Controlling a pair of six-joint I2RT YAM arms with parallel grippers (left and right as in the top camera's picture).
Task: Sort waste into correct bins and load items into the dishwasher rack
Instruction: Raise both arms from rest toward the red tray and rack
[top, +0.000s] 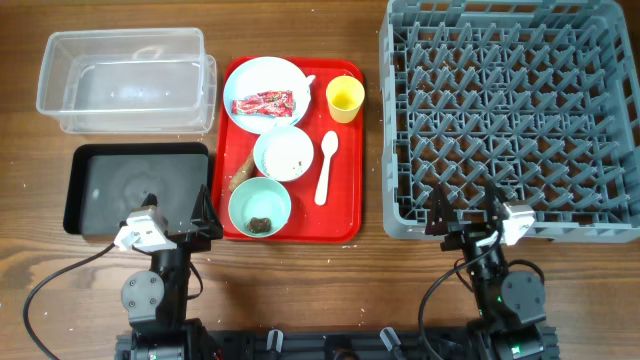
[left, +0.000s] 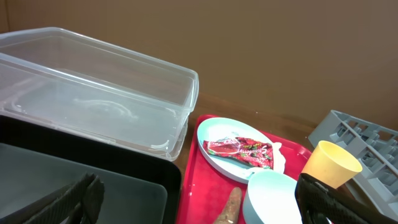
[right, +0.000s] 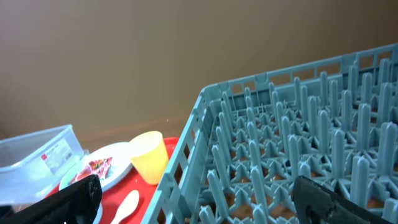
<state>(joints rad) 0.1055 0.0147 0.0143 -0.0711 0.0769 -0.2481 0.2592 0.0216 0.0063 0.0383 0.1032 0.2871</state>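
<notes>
On the red tray (top: 345, 215) sit a pale blue plate (top: 250, 78) holding the red wrapper (top: 265, 103), a yellow cup (top: 345, 98), a white bowl (top: 270, 143) with rice grains (top: 290, 158), a white spoon (top: 326, 165), a green bowl (top: 243, 200) with a dark lump (top: 260, 223), and a brown sausage scrap (top: 241, 172). The clear box (top: 125, 80) and black tray (top: 120, 190) are empty. The grey rack (top: 510, 110) is empty. My left gripper (top: 190, 222) is open at the black tray's front right corner. My right gripper (top: 465, 218) is open at the rack's front edge.
The left wrist view shows the clear box (left: 93, 99), wrapper (left: 239, 151), cup (left: 329, 165) and sausage scrap (left: 231, 205). The right wrist view shows the rack (right: 292, 149), cup (right: 149, 157) and spoon (right: 127, 204). Bare wood lies along the front.
</notes>
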